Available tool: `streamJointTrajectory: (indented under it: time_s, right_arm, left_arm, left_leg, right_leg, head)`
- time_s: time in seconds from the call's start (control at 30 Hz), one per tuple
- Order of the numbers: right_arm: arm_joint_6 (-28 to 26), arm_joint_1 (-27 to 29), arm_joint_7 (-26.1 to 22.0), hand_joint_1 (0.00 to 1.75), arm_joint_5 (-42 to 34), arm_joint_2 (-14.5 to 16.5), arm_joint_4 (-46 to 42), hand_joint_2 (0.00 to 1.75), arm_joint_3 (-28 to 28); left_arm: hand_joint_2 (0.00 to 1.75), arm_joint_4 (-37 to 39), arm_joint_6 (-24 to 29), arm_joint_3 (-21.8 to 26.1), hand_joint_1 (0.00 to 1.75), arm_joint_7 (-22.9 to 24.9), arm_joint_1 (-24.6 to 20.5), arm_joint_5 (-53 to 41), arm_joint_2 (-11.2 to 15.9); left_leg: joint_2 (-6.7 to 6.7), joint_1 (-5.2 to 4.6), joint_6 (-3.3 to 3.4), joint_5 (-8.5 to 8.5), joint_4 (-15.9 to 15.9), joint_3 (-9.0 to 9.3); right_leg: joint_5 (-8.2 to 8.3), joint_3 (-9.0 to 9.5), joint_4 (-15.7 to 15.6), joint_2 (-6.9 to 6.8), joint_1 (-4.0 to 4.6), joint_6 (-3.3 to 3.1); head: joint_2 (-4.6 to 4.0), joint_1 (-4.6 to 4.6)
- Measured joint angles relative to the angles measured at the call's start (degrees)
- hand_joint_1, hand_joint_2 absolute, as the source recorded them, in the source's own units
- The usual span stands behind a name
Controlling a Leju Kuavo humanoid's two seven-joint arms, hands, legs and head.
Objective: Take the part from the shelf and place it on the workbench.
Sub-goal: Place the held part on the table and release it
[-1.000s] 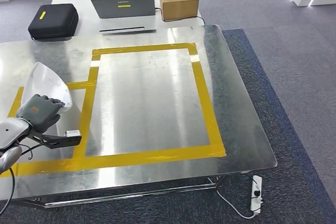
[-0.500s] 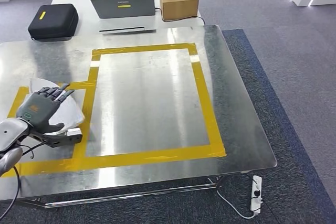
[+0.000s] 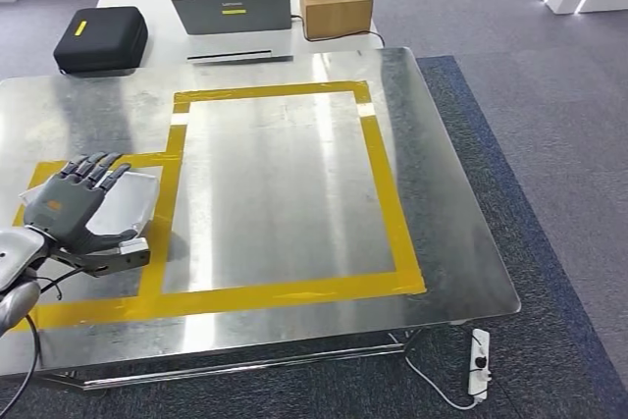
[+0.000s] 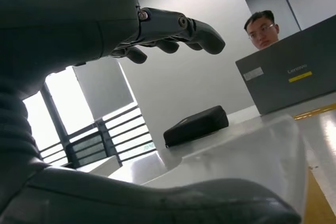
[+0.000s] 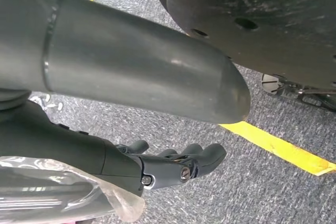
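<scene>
The part (image 3: 131, 199), a thin white plastic-like piece, lies flat on the steel workbench (image 3: 282, 193) at its left side, inside the smaller yellow-taped box. My left hand (image 3: 74, 208) hovers over the part's near left end with fingers spread and straight. In the left wrist view the fingers (image 4: 174, 27) stretch out well above the part (image 4: 245, 156), with a gap between them, and the thumb (image 4: 158, 203) lies low alongside it. My right hand (image 5: 166, 163) hangs over the grey carpet, fingers loosely extended, holding nothing.
A large yellow tape rectangle (image 3: 389, 213) marks the bench's middle. Behind the bench a white table carries a black case (image 3: 100, 38), a laptop (image 3: 226, 2) and a cardboard box (image 3: 335, 5); a person sits behind the laptop. A power strip (image 3: 480, 362) lies on the carpet.
The part was held upright in my left hand a second ago; it has tipped down to lie flat on the bench, and the fingers have opened and straightened above it.
</scene>
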Motion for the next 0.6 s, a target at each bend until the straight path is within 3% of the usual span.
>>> streamJointTrajectory:
  time_s: [0.07,0.13,0.2,0.27,0.3,0.33,0.4,0.47,0.57,0.6]
  right_arm:
    - [-0.1,0.0,0.2,0.0,-0.1,0.0,0.0,0.0,0.0]
    - [-0.3,0.0,0.4,0.0,-0.2,0.0,0.0,0.0,0.0]
    - [-0.4,0.0,0.7,0.0,-0.2,0.0,0.0,0.0,0.0]
    - [-0.5,0.0,0.9,0.0,-0.3,0.0,0.0,0.0,0.0]
    - [-0.5,0.0,1.0,0.0,-0.3,0.0,0.0,0.0,0.0]
    - [-0.5,0.0,1.0,0.0,-0.3,0.0,0.0,0.0,0.0]
    - [-0.5,0.0,1.3,0.0,-0.2,0.0,0.0,0.0,0.0]
    - [-0.4,-0.1,1.6,0.0,-0.2,0.0,0.0,0.0,0.0]
    - [-0.2,-0.1,1.9,0.0,-0.1,0.0,0.0,0.0,0.0]
    - [-0.2,-0.1,2.0,0.0,-0.1,0.0,0.0,0.0,0.0]
  left_arm:
    - [0.0,-0.4,0.3,0.5,0.0,0.0,0.3,0.3,-0.1]
    - [0.0,-1.0,0.5,1.0,0.0,0.0,0.6,0.6,-0.4]
    - [0.0,-1.4,0.6,1.3,0.0,0.0,1.2,0.8,-0.8]
    - [0.0,-1.6,0.6,1.3,0.0,-0.1,1.9,0.9,-1.2]
    - [0.0,-1.6,0.6,1.3,0.0,-0.1,2.2,0.9,-1.4]
    - [0.0,-1.7,0.6,1.4,0.0,-0.1,2.4,0.9,-1.5]
    - [0.0,-1.8,0.5,1.6,0.0,-0.1,2.6,1.0,-1.7]
    - [0.0,-1.9,0.4,2.0,0.0,-0.1,2.7,1.1,-1.9]
    - [0.0,-2.0,0.3,2.2,0.0,-0.2,2.9,1.3,-2.1]
    - [0.0,-2.0,0.3,2.3,0.0,-0.2,3.0,1.3,-2.2]
  left_leg:
    - [0.13,0.16,0.46,0.5,-0.6,0.17]
    - [0.37,0.54,0.95,1.14,-1.4,0.31]
    - [0.52,0.71,1.15,1.5,-1.7,0.07]
    - [0.59,0.73,1.02,1.74,-1.7,-0.31]
    - [0.62,0.77,0.87,1.88,-1.7,-0.47]
    - [0.62,0.85,0.69,2.02,-1.6,-0.61]
    - [0.59,0.95,0.24,2.28,-1.4,-0.93]
    - [0.47,0.89,-0.4,2.66,-1.0,-1.33]
    - [0.37,0.92,-1.54,3.25,-0.9,-1.86]
    - [0.63,0.98,-1.85,2.54,-0.3,-2.16]
  right_leg:
    - [-0.11,-0.04,0.0,0.0,0.07,0.45]
    - [-2.3,-1.15,2.4,-0.15,0.29,0.73]
    - [-6.44,-3.97,9.2,-0.31,0.32,0.95]
    - [-8.62,-6.2,15.1,-0.35,0.27,1.17]
    - [-8.05,-5.95,15.2,-0.37,0.26,1.22]
    - [-6.48,-4.51,12.9,-0.38,0.24,1.25]
    - [-3.19,0.45,4.6,-0.18,0.19,1.2]
    - [-1.89,3.32,-0.3,0.26,0.26,0.65]
    - [-1.32,2.72,-0.7,0.26,0.32,-0.72]
    - [-0.95,2.37,-0.7,0.1,0.28,-1.27]
  head:
    - [0.0,0.0]
    - [0.0,0.15]
    - [0.0,0.32]
    - [0.0,0.34]
    - [0.0,0.34]
    - [0.0,0.35]
    - [0.0,0.37]
    - [0.0,0.33]
    - [0.0,0.3]
    - [0.0,0.21]
